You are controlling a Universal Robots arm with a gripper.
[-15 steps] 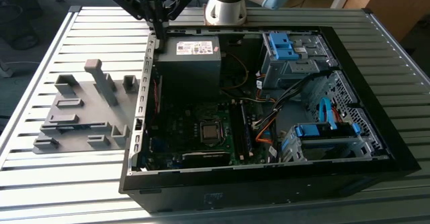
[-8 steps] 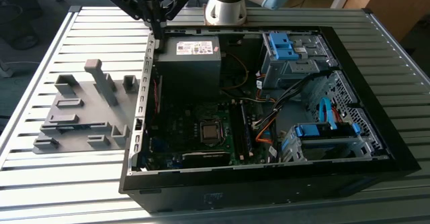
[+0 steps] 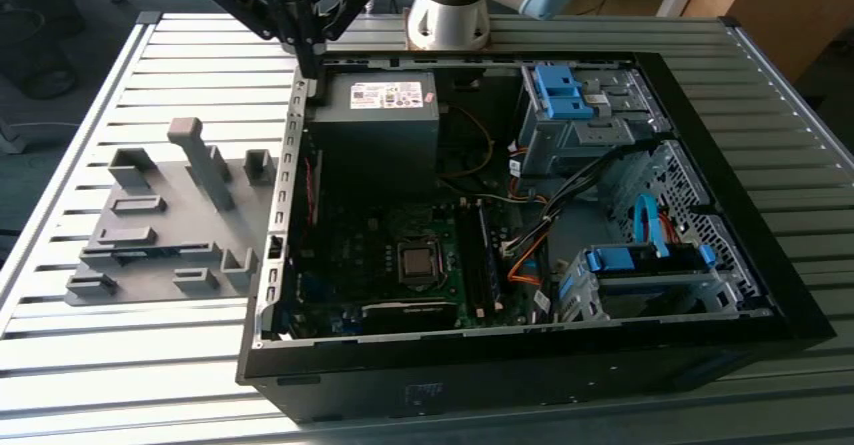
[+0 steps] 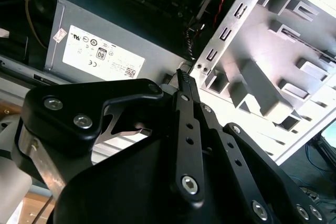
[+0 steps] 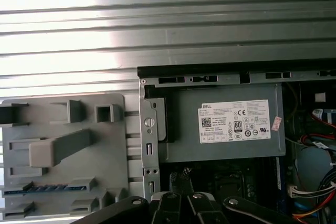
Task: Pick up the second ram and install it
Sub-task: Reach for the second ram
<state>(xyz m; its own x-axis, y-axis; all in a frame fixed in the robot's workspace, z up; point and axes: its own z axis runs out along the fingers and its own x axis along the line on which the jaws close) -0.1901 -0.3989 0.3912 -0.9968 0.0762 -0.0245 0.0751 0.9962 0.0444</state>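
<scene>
The second ram shows as a narrow blue-green strip lying in a slot of the grey fixture; the fixture rests on the table at the exterior view's left of the open computer case. My gripper hangs above the case's back corner, beside the power supply. Its black fingers are shut together with nothing between them. In the first wrist view the gripper sits over the case wall, apart from the ram. The motherboard's memory slots lie beside the processor socket.
A tall grey post stands up from the fixture. Inside the case are blue drive brackets, a drive cage and loose cables. The slatted metal table runs around the case.
</scene>
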